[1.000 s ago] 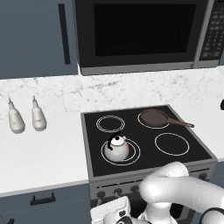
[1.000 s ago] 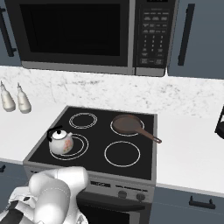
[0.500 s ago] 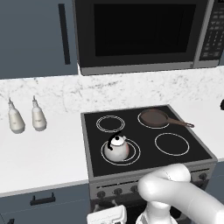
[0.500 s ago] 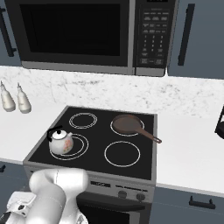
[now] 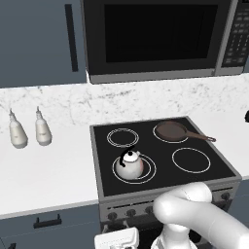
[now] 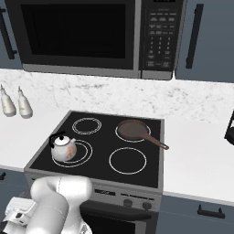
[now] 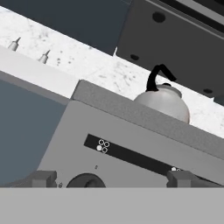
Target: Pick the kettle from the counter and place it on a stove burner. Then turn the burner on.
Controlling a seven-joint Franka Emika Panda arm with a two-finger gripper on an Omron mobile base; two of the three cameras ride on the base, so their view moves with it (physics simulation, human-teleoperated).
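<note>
Low in the hand view, the claw (image 7: 111, 181) faces the grey front panel of the stove (image 7: 131, 148), its two dark finger tips (image 7: 43, 178) spread wide apart. A round dark control knob (image 7: 85, 180) sits between the tips at the bottom of that view, though whether anything touches it cannot be told.

At the middle left of the black glass cooktop (image 5: 160, 151) in the left base view, the small round silvery-white kettle with a black arched handle (image 5: 130, 163) stands upright inside the wide double-ring stove burner (image 5: 134, 168). A dark brown frying pan (image 5: 176, 131) lies on the ring at the upper right of the cooktop, its handle pointing right.

Toward the left of that view, the white marble-look counter (image 5: 48, 170) carries two white narrow-necked bottles (image 5: 30, 130) side by side near the back wall. A black microwave (image 5: 155, 36) hangs above the stove. The white arm (image 5: 194, 219) curves across the lower right.
</note>
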